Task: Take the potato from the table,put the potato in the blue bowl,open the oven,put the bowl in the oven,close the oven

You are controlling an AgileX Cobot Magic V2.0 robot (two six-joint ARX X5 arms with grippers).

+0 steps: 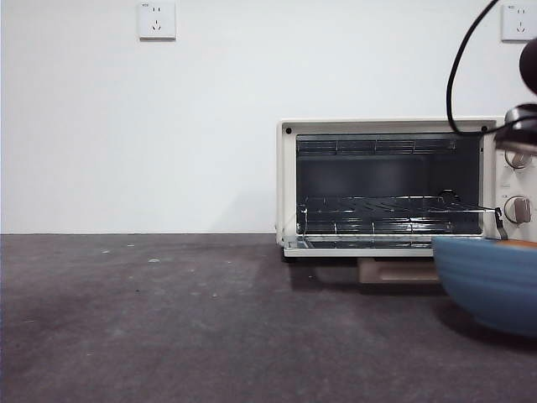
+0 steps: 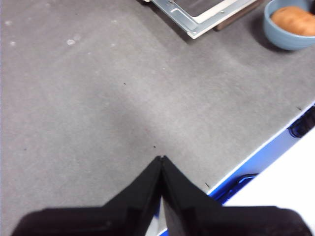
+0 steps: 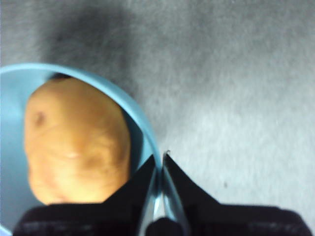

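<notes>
**Bowl rim pinched, oven standing open to the left**

Nearest of all, the blue bowl (image 1: pixel 489 281) is filling the low right corner of the front view, resting on the table (image 1: pixel 168 319), and I am holding it by its edge. My right gripper (image 3: pixel 162 162) is pressing its two jaws together on the rim, the thin blue wall showing between them in the right wrist view. The potato (image 3: pixel 76 140) is lying inside the bowl, just beside my jaws, so the loading step looks finished.

The oven (image 1: pixel 394 185) is sitting behind the bowl and to its left in the front view, its door already dropped flat and the wire rack (image 1: pixel 386 206) showing inside the dark cavity. The bowl is standing in front of the oven's knob side, not squarely before the opening, with the lowered door between the bowl and the cavity. That, I judge, is what the coming move is turning on: I am going to have to lift the bowl above the door and carry it sideways towards the opening before pushing it onto the rack. Holding one side of the rim only, I am expecting the potato's weight to tip the bowl away from my grip, so a level, slow carry seems wise.

My left gripper (image 2: pixel 161 160) is waiting with its jaws pressed together on nothing, over bare table well apart from the bowl. My right arm is plainly the nearer one.
</notes>
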